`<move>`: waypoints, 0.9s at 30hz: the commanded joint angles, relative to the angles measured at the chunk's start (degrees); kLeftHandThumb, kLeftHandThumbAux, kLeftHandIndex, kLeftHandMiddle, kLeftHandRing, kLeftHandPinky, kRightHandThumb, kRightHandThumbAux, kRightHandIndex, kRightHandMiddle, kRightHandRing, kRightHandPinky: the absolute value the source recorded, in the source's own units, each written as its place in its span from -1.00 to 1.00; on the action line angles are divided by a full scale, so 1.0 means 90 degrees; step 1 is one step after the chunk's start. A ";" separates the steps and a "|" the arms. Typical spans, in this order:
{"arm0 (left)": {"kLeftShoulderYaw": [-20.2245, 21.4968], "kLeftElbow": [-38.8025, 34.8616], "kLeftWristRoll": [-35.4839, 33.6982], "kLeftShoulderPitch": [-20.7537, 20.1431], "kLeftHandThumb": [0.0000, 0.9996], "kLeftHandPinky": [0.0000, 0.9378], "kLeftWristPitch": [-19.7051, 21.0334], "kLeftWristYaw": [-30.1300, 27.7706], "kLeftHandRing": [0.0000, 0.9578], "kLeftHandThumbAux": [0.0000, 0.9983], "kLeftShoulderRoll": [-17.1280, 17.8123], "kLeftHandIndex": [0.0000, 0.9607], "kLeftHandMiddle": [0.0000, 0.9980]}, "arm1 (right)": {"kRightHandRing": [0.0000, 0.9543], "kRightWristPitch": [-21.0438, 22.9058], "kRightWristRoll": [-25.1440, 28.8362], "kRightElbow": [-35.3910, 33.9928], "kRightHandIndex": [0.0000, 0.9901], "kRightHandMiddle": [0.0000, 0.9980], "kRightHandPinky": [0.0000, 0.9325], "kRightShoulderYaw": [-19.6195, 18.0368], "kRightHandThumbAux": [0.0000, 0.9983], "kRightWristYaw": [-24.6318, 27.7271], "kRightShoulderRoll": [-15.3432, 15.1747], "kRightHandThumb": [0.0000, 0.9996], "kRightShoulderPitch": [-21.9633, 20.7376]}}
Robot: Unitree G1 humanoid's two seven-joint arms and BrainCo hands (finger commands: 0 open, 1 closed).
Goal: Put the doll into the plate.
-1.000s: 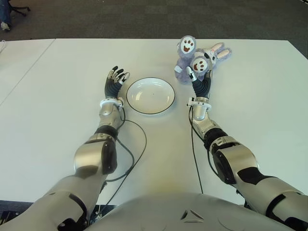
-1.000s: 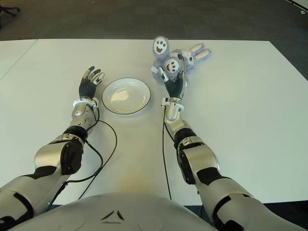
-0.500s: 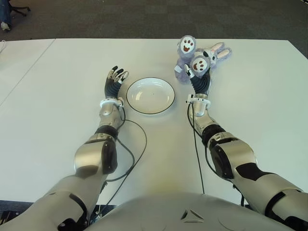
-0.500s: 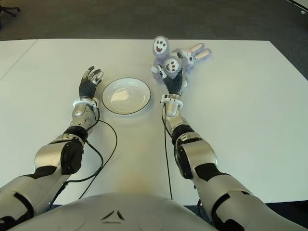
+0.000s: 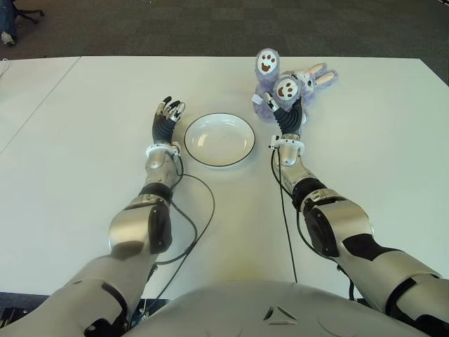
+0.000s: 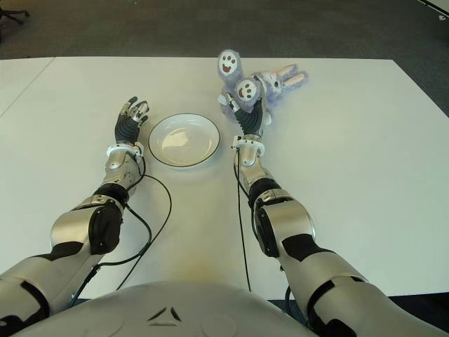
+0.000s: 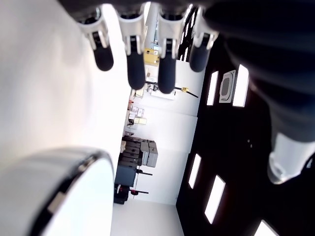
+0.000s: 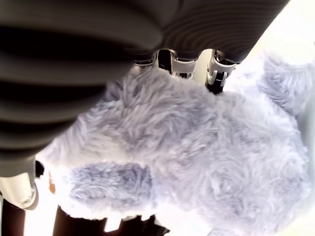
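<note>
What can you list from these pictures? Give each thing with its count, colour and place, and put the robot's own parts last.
doll: one, lilac plush rabbit with white ears and smiling paw faces, far side of the table, right of the plate, right hand against it.
plate: one, white with dark rim, holding nothing, between the two hands.
table: one, white, under everything.
floor: dark grey, beyond the table.
cables: two, black, running along each forearm.
left hand: one, black and silver, left of the plate, fingers partly curled, holding nothing.
right hand: one, black and silver, fingers in the doll's fur.
</note>
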 commanded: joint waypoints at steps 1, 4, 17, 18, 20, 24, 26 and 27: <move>0.0049 0.0581 -0.0007 0.0772 -1.00 -0.81 0.0811 0.0111 -0.62 0.13 -0.0285 -0.71 -0.57 | -1.00 0.0233 0.0092 0.0115 -0.85 -1.00 -1.00 -0.0056 0.04 0.0103 0.0075 -0.54 -0.0115; 0.0054 0.0581 -0.0014 0.0768 -1.00 -0.80 0.0813 0.0099 -0.64 0.09 -0.0290 -0.73 -0.59 | -1.00 0.0316 0.0099 0.0133 -0.83 -1.00 -1.00 -0.0067 0.04 0.0141 0.0094 -0.52 -0.0143; 0.0034 0.0580 0.0015 0.0770 -1.00 -0.80 0.0759 0.0118 -0.63 0.05 -0.0312 -0.73 -0.58 | -1.00 0.0594 0.0230 0.0172 -0.76 -1.00 -1.00 -0.0194 0.03 0.0508 0.0133 -0.44 -0.0199; 0.0032 0.0581 0.0018 0.0770 -1.00 -0.80 0.0758 0.0120 -0.63 0.05 -0.0312 -0.73 -0.58 | -1.00 0.0603 0.0234 0.0172 -0.75 -1.00 -1.00 -0.0201 0.03 0.0524 0.0135 -0.44 -0.0201; 0.0023 0.0582 0.0029 0.0770 -1.00 -0.81 0.0752 0.0124 -0.63 0.04 -0.0316 -0.73 -0.58 | -1.00 0.0629 0.0260 0.0180 -0.74 -1.00 -1.00 -0.0233 0.04 0.0585 0.0133 -0.43 -0.0210; 0.0035 0.0585 0.0019 0.0769 -1.00 -0.79 0.0760 0.0103 -0.65 0.03 -0.0317 -0.73 -0.60 | -1.00 0.0671 0.0290 0.0199 -0.70 -1.00 -1.00 -0.0297 0.08 0.0669 0.0129 -0.37 -0.0244; 0.0050 0.0586 0.0003 0.0767 -1.00 -0.76 0.0771 0.0088 -0.64 0.03 -0.0317 -0.73 -0.60 | -1.00 0.0693 0.0304 0.0211 -0.69 -1.00 -1.00 -0.0325 0.11 0.0712 0.0117 -0.35 -0.0267; 0.0057 0.0587 -0.0004 0.0765 -1.00 -0.76 0.0775 0.0081 -0.64 0.03 -0.0318 -0.72 -0.60 | -1.00 0.0707 0.0314 0.0219 -0.70 -1.00 -1.00 -0.0337 0.16 0.0737 0.0108 -0.35 -0.0278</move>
